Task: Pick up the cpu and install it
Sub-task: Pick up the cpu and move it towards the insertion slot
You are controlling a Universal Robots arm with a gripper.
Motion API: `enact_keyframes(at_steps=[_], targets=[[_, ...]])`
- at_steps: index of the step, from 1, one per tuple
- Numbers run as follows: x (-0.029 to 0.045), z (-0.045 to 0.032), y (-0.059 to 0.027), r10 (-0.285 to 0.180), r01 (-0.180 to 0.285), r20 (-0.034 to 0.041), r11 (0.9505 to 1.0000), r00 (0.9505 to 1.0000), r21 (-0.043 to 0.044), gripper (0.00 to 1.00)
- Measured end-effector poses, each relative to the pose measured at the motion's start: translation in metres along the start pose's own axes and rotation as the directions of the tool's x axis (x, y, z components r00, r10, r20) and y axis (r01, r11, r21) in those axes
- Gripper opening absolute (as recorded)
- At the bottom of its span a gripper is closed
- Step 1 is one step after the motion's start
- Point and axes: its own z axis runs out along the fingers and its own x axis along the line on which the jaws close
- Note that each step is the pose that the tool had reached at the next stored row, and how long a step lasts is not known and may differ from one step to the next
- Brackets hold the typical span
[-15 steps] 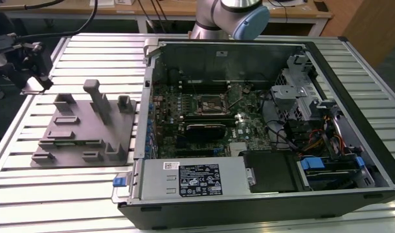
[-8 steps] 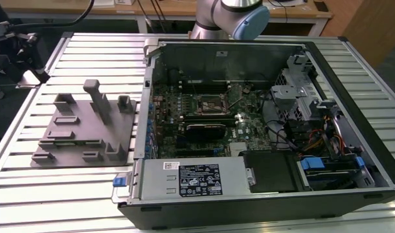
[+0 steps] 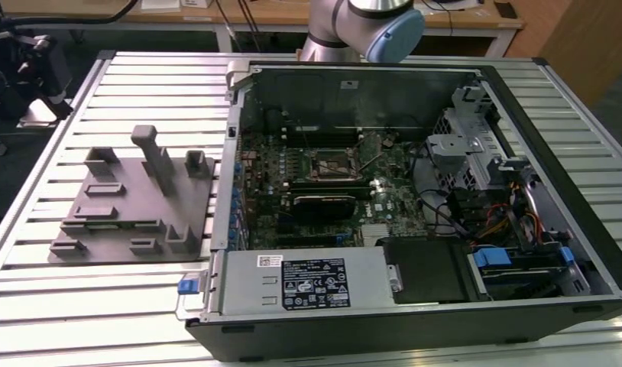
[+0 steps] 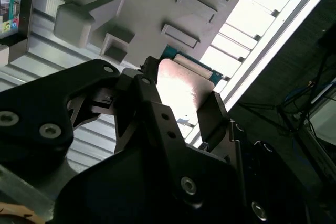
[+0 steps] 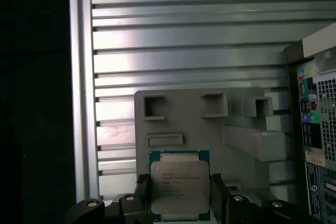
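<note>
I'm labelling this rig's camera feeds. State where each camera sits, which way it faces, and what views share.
Exterior view: off the arm, above the slatted table, looking down on the open computer case and grey fixture; an arm joint shows at the top.
First wrist view: on the wrist, looking past the gripper at the cpu clamped between its fingers, fixture beyond.
Second wrist view: on the wrist, behind the gripper's black body, looking along it at the cpu.
Shared: both wrist views show gripper, cpu and fixture.
</note>
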Motion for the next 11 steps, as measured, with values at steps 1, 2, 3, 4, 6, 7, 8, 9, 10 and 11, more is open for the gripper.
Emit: enact_keyframes(at_steps=[1, 2, 3, 4, 6, 7, 8, 9, 10, 11], targets=[[-0.0001, -0.0020, 0.0003, 0.000, 0.000, 0.0003, 1.0000, 1.0000, -0.0002, 0.54], [-0.0002, -0.0040, 0.0007, 0.000, 0.000, 0.0005, 1.0000, 1.0000, -0.0003, 0.54], [-0.0003, -0.0060, 0.0010, 0.000, 0.000, 0.0008, 1.0000, 1.0000, -0.0004, 0.54], [-0.0003, -0.0081, 0.0014, 0.000, 0.000, 0.0010, 1.0000, 1.0000, -0.0005, 0.54], [-0.0005, -0.0117, 0.0019, 0.000, 0.000, 0.0015, 1.0000, 1.0000, -0.0006, 0.54], [-0.0005, -0.0134, 0.0021, 0.000, 0.000, 0.0018, 1.0000, 1.0000, -0.0007, 0.54], [-0.0006, -0.0134, 0.0021, 0.000, 0.000, 0.0018, 1.0000, 1.0000, -0.0007, 0.54], [-0.0006, -0.0134, 0.0022, 0.000, 0.000, 0.0018, 1.0000, 1.0000, -0.0008, 0.54], [-0.0006, -0.0134, 0.0022, 0.000, 0.000, 0.0019, 1.0000, 1.0000, -0.0007, 0.54], [-0.0006, -0.0135, 0.0022, 0.000, 0.000, 0.0017, 1.0000, 1.0000, -0.0006, 0.54]])
